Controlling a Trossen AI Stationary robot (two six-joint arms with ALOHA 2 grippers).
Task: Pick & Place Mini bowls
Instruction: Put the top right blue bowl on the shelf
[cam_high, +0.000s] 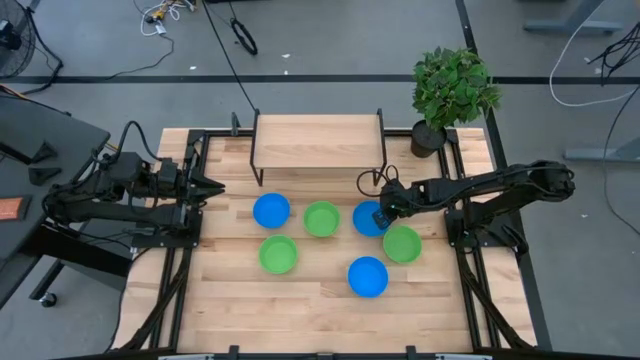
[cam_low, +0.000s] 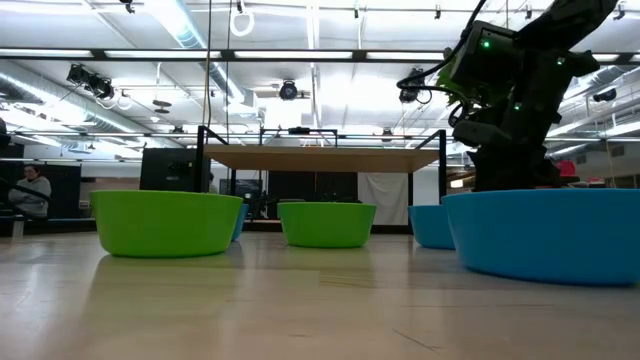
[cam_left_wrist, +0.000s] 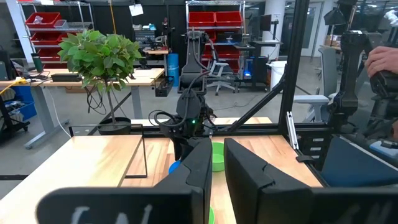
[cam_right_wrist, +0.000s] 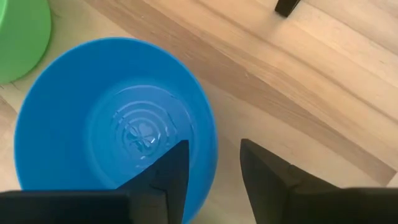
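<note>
While the left gripper (cam_high: 212, 185) waits at the table's left edge with its fingers narrow and holding nothing, the right gripper (cam_high: 382, 213) hangs over the blue bowl (cam_high: 368, 218) nearest it. In the right wrist view its jaws stand apart and straddle that bowl's rim (cam_right_wrist: 208, 149): one finger (cam_right_wrist: 165, 174) is inside the bowl, the other outside. Nothing is clamped yet.

Six bowls lie in a loose cluster mid-table, in front of the wooden shelf (cam_high: 318, 140):
- blue: the one under the right gripper, one toward the left (cam_high: 271, 210), one nearest the front (cam_high: 367, 276);
- green: one in the middle (cam_high: 321, 218), one front-left (cam_high: 278, 254), one (cam_high: 402, 243) just beside the targeted bowl.

Handling, as a judgement: the bowls look like thin moulded plastic, so light, stiff and smooth. A rim pinch is the sensible hold (the wall is the only part narrow enough for the jaws). Expect the bowl to tilt or slip if gripped loosely, and to slide on the wood if nudged. The green neighbour sits close enough to be bumped on lift-off.
</note>
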